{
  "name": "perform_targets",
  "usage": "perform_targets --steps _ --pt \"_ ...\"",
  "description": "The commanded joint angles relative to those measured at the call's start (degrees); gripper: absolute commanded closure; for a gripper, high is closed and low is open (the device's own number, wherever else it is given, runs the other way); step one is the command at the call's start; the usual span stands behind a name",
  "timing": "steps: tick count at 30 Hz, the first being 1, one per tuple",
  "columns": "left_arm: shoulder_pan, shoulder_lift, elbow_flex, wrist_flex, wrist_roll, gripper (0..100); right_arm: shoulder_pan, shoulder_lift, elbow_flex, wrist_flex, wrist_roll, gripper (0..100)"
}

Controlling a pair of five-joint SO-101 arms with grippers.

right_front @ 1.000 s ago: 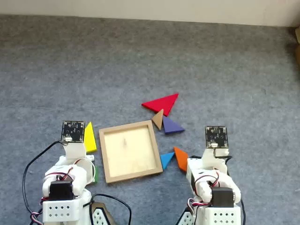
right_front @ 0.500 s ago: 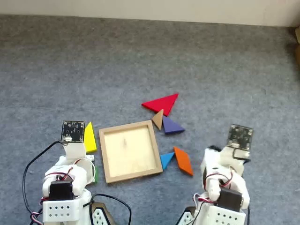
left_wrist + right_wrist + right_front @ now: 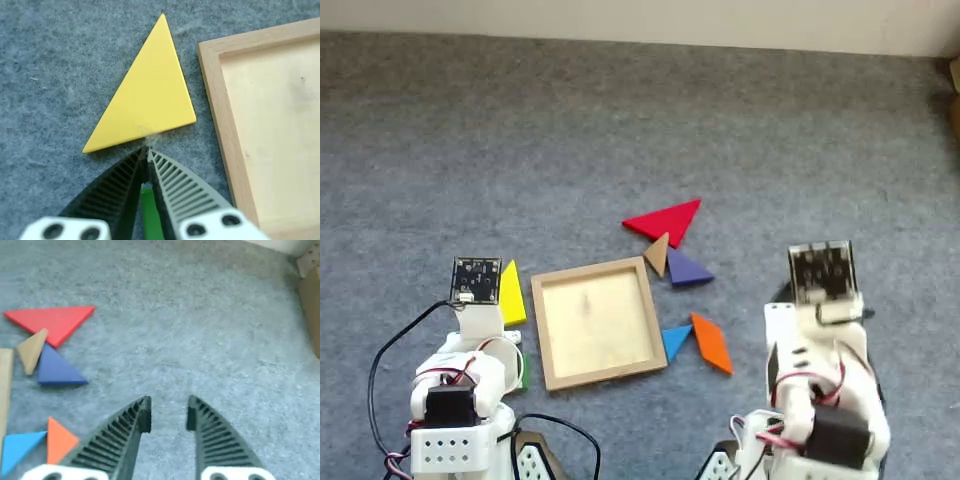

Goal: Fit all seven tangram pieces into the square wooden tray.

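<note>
From above, the wooden tray (image 3: 595, 322) lies empty, the orange piece (image 3: 711, 342) slanting between it and my right arm (image 3: 817, 350). My left gripper (image 3: 146, 152), closed on nothing, is just short of the yellow triangle (image 3: 145, 95) beside the tray. My right gripper (image 3: 167, 415), part open and empty, has the orange piece off toward the tray.

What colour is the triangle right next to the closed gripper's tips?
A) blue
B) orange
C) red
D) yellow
D: in the left wrist view the yellow triangle lies just beyond the shut tips of the left gripper, beside the wooden tray.
</note>
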Motion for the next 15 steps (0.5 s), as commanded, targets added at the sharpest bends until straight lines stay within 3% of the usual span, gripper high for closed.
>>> perform_targets --steps 1,15 --pt "-0.7 -0.4 1.2 0.4 -0.5 99 -4.6 14.7 -10.9 2.2 0.6 81.2" --pt "-0.7 -0.4 1.2 0.4 -0.5 99 -26.6 52.4 -21.1 0.9 0.5 69.9"
